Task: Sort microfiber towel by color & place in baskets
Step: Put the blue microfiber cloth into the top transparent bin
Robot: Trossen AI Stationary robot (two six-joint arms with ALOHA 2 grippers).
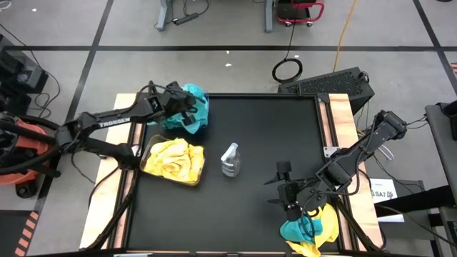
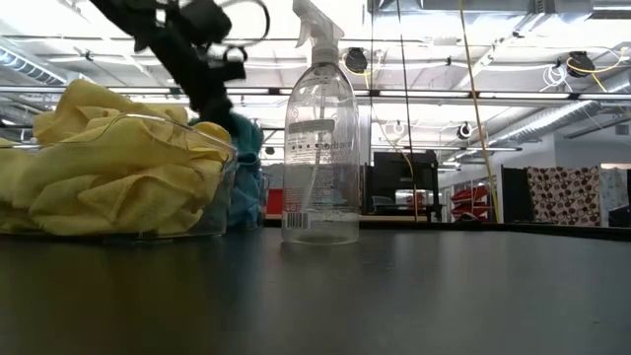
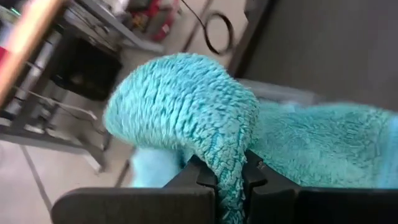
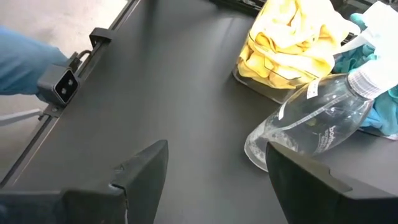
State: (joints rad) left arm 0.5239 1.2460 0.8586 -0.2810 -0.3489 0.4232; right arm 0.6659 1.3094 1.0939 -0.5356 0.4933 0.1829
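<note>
On the black table [image 1: 257, 143], the left gripper [image 1: 187, 107] is pinching a teal towel [image 1: 191, 108] over the teal basket [image 3: 280, 93]; next: release. Right gripper [image 1: 285, 189] is waiting, fingers spread, empty, near unsorted towels [image 1: 310, 230].

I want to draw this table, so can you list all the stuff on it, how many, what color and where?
Yellow towels: a bunch, count unclear, yellow, piled in the near-left basket.
Teal towels: count unclear, teal, far-left corner of the mat, one pinched by the left end effector; whatever basket is under them shows poorly.
Loose towels: a small pile, teal and yellow mixed, near-right corner.
Spray bottle: one, clear with a white top, standing mid-table beside the yellow basket.
Table mat: one, black.
Left end effector: shut on a teal towel, far-left corner.
Right end effector: open, holding nothing, by the loose pile.
</note>
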